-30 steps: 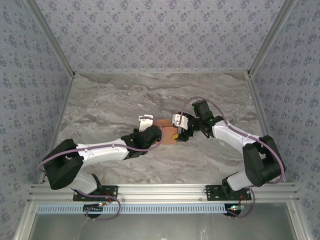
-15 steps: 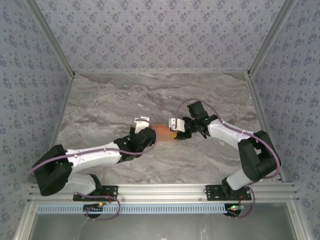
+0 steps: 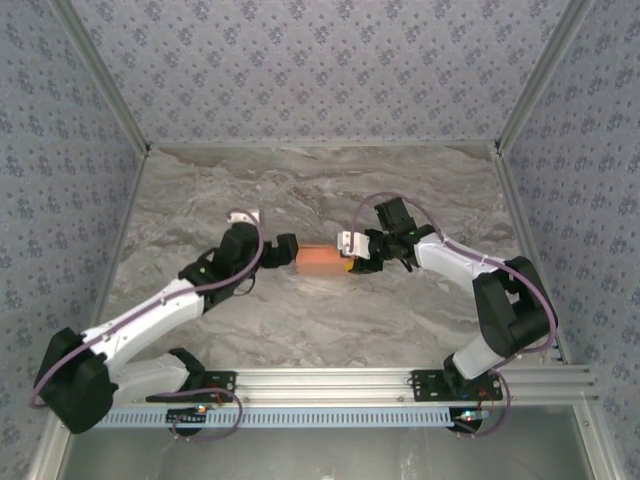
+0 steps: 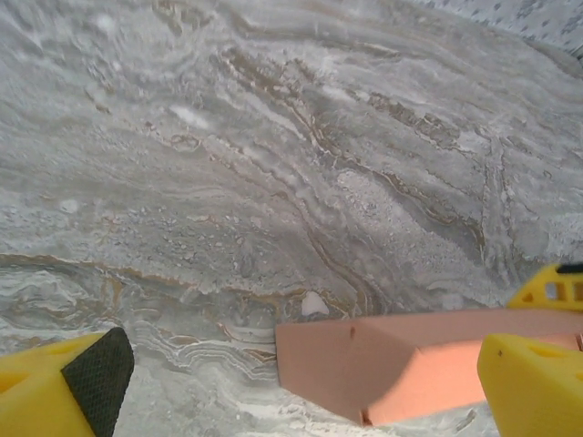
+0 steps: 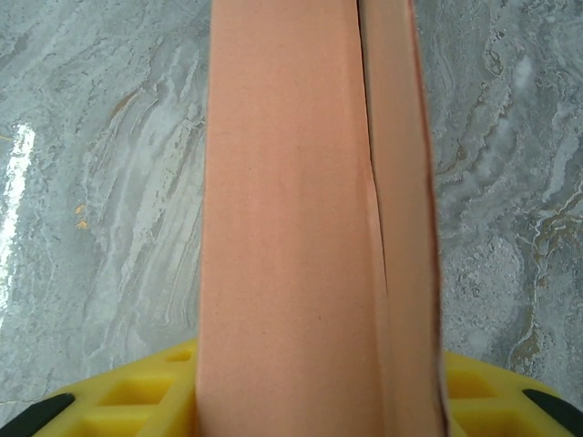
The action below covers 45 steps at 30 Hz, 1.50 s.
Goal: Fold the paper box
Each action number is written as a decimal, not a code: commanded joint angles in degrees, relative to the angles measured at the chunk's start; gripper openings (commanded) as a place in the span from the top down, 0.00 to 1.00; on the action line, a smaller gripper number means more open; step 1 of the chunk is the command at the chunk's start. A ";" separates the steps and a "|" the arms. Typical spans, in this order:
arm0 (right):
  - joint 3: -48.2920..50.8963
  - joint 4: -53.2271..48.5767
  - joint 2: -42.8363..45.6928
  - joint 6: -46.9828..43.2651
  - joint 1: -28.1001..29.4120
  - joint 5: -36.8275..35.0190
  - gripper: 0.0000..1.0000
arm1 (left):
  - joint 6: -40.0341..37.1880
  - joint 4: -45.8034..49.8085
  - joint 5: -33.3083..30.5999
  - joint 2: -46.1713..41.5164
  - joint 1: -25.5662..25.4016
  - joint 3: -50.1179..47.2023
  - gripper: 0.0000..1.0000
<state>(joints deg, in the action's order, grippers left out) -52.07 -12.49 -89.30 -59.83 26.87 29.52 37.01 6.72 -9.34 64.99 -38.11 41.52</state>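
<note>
Top external: right gripper [image 3: 350, 254] clasps the paper box [image 3: 318, 258] between its fingertips. Just beside the box, left gripper [image 3: 266, 232] — spread wide, empty.

The paper box [image 5: 301, 228] runs as a salmon strip from the top edge down the middle of the frame, with a lengthwise seam right of centre. My right gripper [image 5: 319, 414] pinches its lower end, my yellow fingers [image 5: 137, 391] showing at both bottom corners. Grey marbled tabletop [image 5: 100, 182] lies on either side.

Grey-veined marble table [image 3: 200, 190] beneath the paper box [image 3: 320, 259]
</note>
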 commanded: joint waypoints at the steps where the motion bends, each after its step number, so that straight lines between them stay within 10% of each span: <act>1: -0.57 -4.66 -1.49 -2.10 -0.57 0.49 0.55 | 2.44 2.68 17.85 5.24 4.89 4.79 0.02; 7: -1.71 -7.11 -2.80 -2.39 -1.12 1.79 0.55 | 3.15 -1.90 35.29 13.41 6.74 8.51 0.24; 17: -3.03 -8.81 -4.39 -1.72 -1.55 1.94 0.55 | 3.93 -0.48 36.04 15.49 4.94 8.65 0.46; 45: -5.42 -12.79 -6.98 -2.21 -1.21 -0.15 0.50 | 5.46 10.42 36.86 20.30 4.84 15.63 0.44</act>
<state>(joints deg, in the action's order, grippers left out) -58.39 -22.09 -95.44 -61.73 25.41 30.79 42.68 15.42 25.78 84.51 -32.75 55.75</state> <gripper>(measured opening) 0.507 0.564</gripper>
